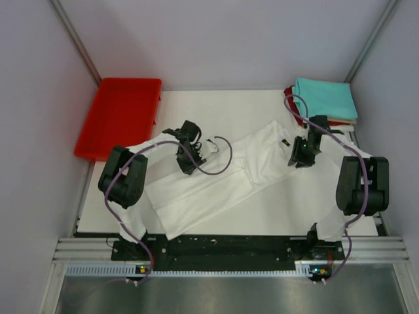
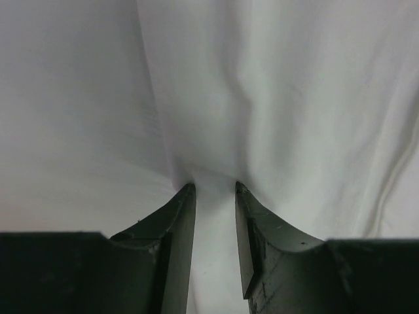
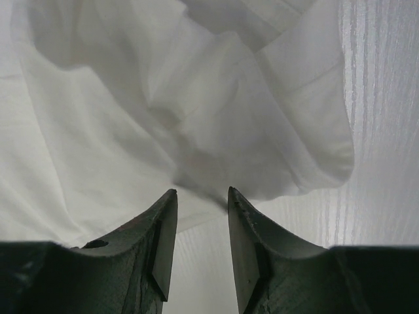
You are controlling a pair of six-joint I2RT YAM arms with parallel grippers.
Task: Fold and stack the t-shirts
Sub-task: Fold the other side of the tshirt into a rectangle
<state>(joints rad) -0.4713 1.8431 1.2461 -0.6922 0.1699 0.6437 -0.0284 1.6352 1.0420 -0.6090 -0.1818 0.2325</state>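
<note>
A white t-shirt (image 1: 216,180) lies spread diagonally across the table, its small dark neck label (image 1: 285,141) near the right end. My left gripper (image 1: 190,159) is down on the shirt's upper left part. In the left wrist view its narrow jaws (image 2: 215,188) are part open over the white cloth (image 2: 275,98). My right gripper (image 1: 302,156) is at the collar end. Its jaws (image 3: 201,193) are part open and closing over an edge of the shirt (image 3: 196,111), which still lies on the table. A folded stack sits at the back right: teal (image 1: 325,98) on top, dark red (image 1: 289,98) below, and a cream edge (image 1: 345,122).
A red plastic tray (image 1: 119,116) stands at the back left, partly off the white table top (image 1: 216,104). Grey walls close in on both sides. Purple cables loop over both arms. The black arm rail runs along the near edge (image 1: 222,245).
</note>
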